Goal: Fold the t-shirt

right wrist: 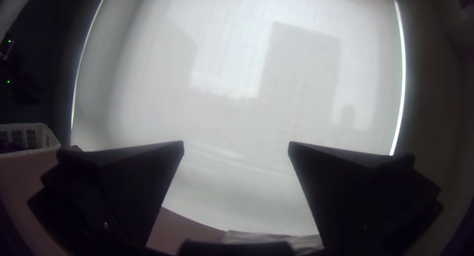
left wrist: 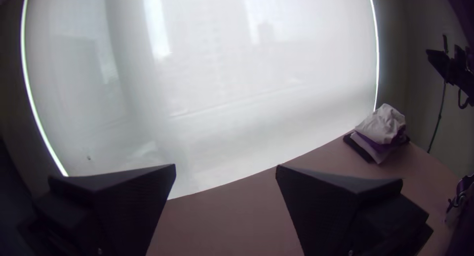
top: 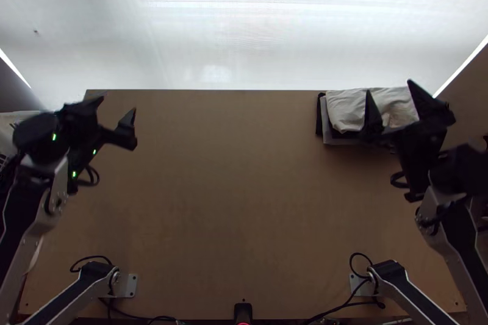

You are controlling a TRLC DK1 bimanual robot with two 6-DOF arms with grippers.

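Our left gripper and right gripper gape; pale cloth upper right looks floppy, we'd pinch an edge

Left gripper, right gripper, both seemingly agape

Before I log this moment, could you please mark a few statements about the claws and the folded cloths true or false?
1. The off-white cloth lies on top of the folded stack. True.
2. The stack sits at the far left corner of the light wooden table. False: it is at the far right corner.
3. The black left claw grips a cloth. False: it is open and empty.
4. The black right claw is open. True.
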